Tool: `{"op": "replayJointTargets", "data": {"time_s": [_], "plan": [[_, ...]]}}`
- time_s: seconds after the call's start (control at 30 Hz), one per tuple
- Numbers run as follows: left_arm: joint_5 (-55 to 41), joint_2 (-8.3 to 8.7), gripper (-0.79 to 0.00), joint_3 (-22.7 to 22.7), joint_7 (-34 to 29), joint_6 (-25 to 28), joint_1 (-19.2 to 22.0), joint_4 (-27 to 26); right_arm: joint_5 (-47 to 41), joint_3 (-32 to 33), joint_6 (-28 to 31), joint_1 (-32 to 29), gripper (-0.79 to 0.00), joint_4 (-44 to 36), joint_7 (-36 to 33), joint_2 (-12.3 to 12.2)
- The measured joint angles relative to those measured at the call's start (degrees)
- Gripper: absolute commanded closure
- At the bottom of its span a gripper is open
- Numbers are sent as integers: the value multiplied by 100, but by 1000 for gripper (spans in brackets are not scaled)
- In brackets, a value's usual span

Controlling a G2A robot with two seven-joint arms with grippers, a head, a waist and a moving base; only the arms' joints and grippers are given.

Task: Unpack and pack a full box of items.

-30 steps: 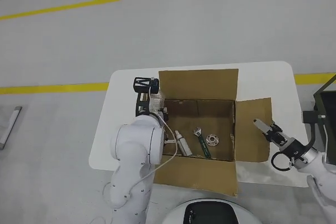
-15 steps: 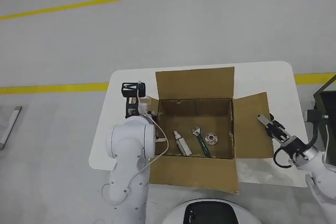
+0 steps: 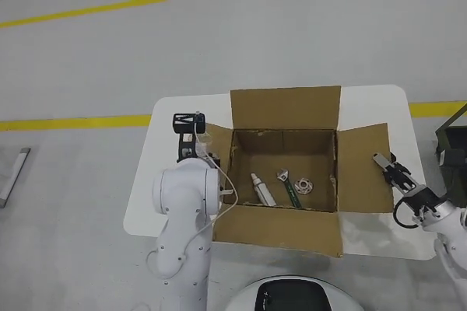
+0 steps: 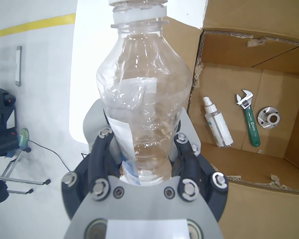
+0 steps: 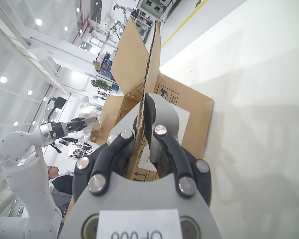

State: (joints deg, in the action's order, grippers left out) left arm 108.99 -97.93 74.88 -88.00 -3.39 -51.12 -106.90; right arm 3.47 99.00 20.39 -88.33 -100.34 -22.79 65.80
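Observation:
An open cardboard box [image 3: 284, 107] stands on the white table [image 3: 373, 101]. Inside lie a white spray bottle [image 4: 218, 123], a green-handled wrench [image 4: 249, 120] and a round metal flange [image 4: 269, 117]. My left gripper [image 4: 144, 136] is shut on a clear plastic bottle [image 4: 142, 80] with a white cap, held over the table just outside the box's left wall [image 3: 222, 167]. At the box's right side, my right gripper [image 5: 143, 115] is shut on the edge of the right flap [image 3: 364, 167], also seen from above as the right gripper [image 3: 383, 161].
A dark green cart [image 3: 461, 163] stands past the table's right edge. The box's front flap [image 3: 280, 229] hangs toward the robot and the back flap stands up. Bare table lies left of the box and behind it.
The box has slid to the right with my right gripper holding its flap. My left arm has moved only a little, still holding the bottle at the box's left side.

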Motion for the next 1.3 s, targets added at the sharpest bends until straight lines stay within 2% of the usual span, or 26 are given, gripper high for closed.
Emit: {"op": "replayJointTargets", "data": {"time_s": [0.27, 0.3, 0.33, 0.37, 0.53, 0.83, 0.97, 1.1, 1.3], "plan": [[47, -94, 0, 96, 0, -103, 40, 298, 197, 97, 63, 23, 0, 19, 0, -23], [-65, -116, 0, 136, 0, -168, 39, 239, 299, 114, 89, 31, -148, 8, 16, -29], [-260, -134, 0, 198, 0, -240, 39, 164, 378, 121, 97, 34, -425, -2, 45, -31], [-548, -141, 0, 282, 0, -262, 39, 81, 410, 115, 83, 31, -785, -19, 82, -30], [-673, -143, 0, 411, 0, -168, -40, -115, 580, 116, 77, -11, -785, -162, 210, -30], [-475, -196, 0, 488, 0, -4, -191, -945, 776, 310, -15, -124, -785, -491, 644, -25], [-15, -206, 0, 698, 0, 207, -193, -1166, 819, 464, -26, -162, -785, -641, 815, -26], [463, -230, 0, 930, 0, 386, -277, -1186, 1239, 614, -13, -240, -785, -954, 1103, -27], [1340, -315, 0, 1028, 0, 860, -643, -806, 1534, 612, -108, -392, -785, -1332, 1328, -7]]}}
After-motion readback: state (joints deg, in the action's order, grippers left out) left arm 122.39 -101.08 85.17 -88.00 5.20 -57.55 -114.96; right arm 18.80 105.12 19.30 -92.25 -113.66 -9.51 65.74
